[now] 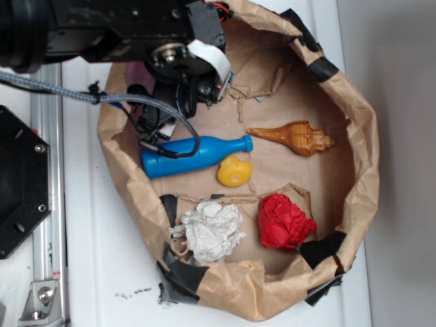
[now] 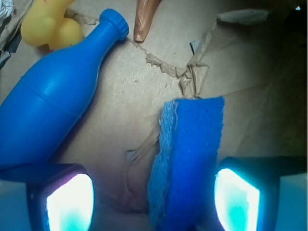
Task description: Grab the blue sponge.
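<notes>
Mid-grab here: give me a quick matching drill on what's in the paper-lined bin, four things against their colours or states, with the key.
Things:
1. sponge
2. bottle
3. seashell
4. crumpled cloth

Descriptions:
A. red, bunched up
B. orange-brown, pointed at both ends
C. blue, between the gripper fingers
D. blue, lying on its side next to the yellow duck

Pairs: 1-C, 2-D, 3-B, 4-A

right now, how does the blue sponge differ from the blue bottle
The blue sponge is a flat-sided block with a rough, paler layer; the blue bottle is smooth and rounded with a narrow neck. The sponge sits between the open gripper's fingers; the bottle lies off to one side. Both are bright blue.
</notes>
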`<action>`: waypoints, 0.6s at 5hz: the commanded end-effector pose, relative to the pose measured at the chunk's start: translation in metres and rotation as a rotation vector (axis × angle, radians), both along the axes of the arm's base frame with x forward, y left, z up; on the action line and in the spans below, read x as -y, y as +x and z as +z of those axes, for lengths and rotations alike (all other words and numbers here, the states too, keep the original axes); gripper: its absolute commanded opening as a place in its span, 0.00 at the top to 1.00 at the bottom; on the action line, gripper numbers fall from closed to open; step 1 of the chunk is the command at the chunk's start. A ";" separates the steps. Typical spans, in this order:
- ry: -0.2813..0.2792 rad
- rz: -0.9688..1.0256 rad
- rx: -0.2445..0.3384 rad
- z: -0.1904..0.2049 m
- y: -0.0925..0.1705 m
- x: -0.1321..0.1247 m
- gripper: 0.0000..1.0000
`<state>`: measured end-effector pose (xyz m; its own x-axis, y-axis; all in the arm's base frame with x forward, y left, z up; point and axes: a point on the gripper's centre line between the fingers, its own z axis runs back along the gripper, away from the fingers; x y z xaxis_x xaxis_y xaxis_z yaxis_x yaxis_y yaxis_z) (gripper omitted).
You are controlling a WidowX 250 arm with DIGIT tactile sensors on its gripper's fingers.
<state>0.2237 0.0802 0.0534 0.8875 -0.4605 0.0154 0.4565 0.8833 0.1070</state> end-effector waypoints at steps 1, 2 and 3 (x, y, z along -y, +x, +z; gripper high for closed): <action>0.029 -0.045 -0.047 -0.038 0.008 0.003 0.00; 0.038 -0.030 -0.060 -0.040 0.006 0.009 1.00; 0.040 -0.029 -0.043 -0.031 0.005 0.007 1.00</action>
<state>0.2223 0.0798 0.0162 0.8778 -0.4758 -0.0550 0.4790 0.8712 0.1079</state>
